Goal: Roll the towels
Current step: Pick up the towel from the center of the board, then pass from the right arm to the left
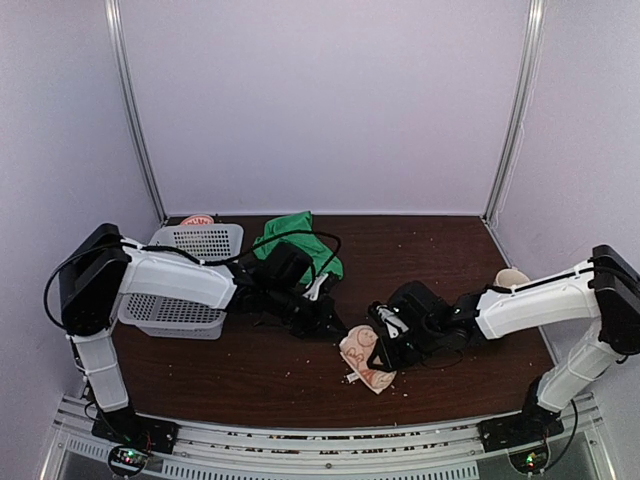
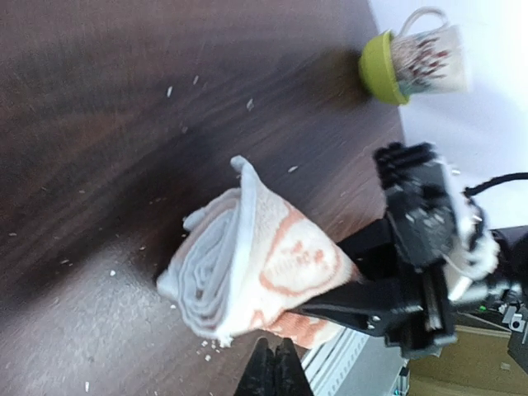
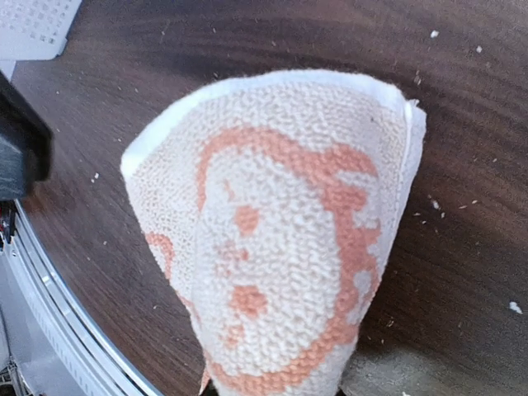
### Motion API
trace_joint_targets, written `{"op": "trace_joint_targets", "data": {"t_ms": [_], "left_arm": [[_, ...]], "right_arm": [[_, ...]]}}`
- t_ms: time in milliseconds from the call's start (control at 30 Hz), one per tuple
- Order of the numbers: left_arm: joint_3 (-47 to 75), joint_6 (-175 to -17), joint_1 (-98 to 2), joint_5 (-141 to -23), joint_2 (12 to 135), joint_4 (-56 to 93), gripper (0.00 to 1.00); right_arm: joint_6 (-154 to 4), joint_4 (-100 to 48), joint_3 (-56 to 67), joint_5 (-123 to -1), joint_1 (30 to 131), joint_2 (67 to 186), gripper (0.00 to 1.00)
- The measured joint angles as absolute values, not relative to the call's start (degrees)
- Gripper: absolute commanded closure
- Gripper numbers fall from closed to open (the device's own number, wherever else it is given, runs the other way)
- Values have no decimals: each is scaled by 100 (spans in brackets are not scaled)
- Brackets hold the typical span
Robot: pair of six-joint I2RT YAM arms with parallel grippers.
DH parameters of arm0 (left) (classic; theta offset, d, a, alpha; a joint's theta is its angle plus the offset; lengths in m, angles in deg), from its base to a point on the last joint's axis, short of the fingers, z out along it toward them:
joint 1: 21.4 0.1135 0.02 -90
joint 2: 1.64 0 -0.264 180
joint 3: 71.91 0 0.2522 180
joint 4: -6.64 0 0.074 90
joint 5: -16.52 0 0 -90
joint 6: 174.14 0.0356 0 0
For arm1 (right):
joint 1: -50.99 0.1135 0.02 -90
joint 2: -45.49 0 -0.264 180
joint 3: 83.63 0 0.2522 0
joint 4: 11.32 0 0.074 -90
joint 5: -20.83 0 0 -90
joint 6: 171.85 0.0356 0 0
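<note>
The pinkish-beige towel (image 1: 364,361) with orange figures lies rolled into a loose cone near the table's front edge. Its spiral end (image 2: 210,276) faces my left gripper (image 2: 276,365), which is shut and empty just short of it. My right gripper (image 1: 380,348) is shut on the towel's other end; one black finger (image 2: 351,309) presses across the cloth. In the right wrist view the towel (image 3: 280,239) fills the frame, narrows toward the jaws and hides the fingertips. The green towel (image 1: 296,240) lies crumpled at the back, behind my left arm.
A white perforated basket (image 1: 186,283) stands at the left, with its corner (image 3: 33,23) in the right wrist view. A mug with a green base (image 2: 412,58) lies on its side at the right (image 1: 511,278). The metal front rail (image 3: 58,313) is close. Crumbs dot the dark wood.
</note>
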State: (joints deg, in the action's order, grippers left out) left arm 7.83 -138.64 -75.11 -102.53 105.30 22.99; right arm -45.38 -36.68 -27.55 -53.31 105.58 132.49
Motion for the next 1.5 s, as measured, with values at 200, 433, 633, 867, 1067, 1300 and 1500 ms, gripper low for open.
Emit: {"op": "trace_joint_targets", "data": {"t_ms": [200,433,633,867,1067,1300,1500], "left_arm": [[265,-13818,-7511,-9541,9148,2435,76],[-391,-13639,-7513,-8772,8029,2314,27],[-1176,-13634,-7511,-8570,7304,1329,3],[-1543,-13623,-7513,-8658,6652,-352,2],[-1482,-13610,-7513,-8942,6709,-1443,2],[-1370,-13940,-7513,-9534,7350,-3152,2],[-1248,-14205,-7535,-9884,7562,-3917,2]], "right_arm": [[-4497,-3745,-2746,-5670,10560,12377,100],[-4556,-4053,-2171,-5856,10560,11492,100],[-4565,-4245,-1483,-5674,10560,11077,100],[-4385,-4105,-927,-5108,10571,10602,100],[-4023,-3620,-707,-4658,10713,10556,100],[-3500,-2752,-643,-4219,10930,10729,100],[-3402,-2582,-339,-4170,11015,11068,100]]}}
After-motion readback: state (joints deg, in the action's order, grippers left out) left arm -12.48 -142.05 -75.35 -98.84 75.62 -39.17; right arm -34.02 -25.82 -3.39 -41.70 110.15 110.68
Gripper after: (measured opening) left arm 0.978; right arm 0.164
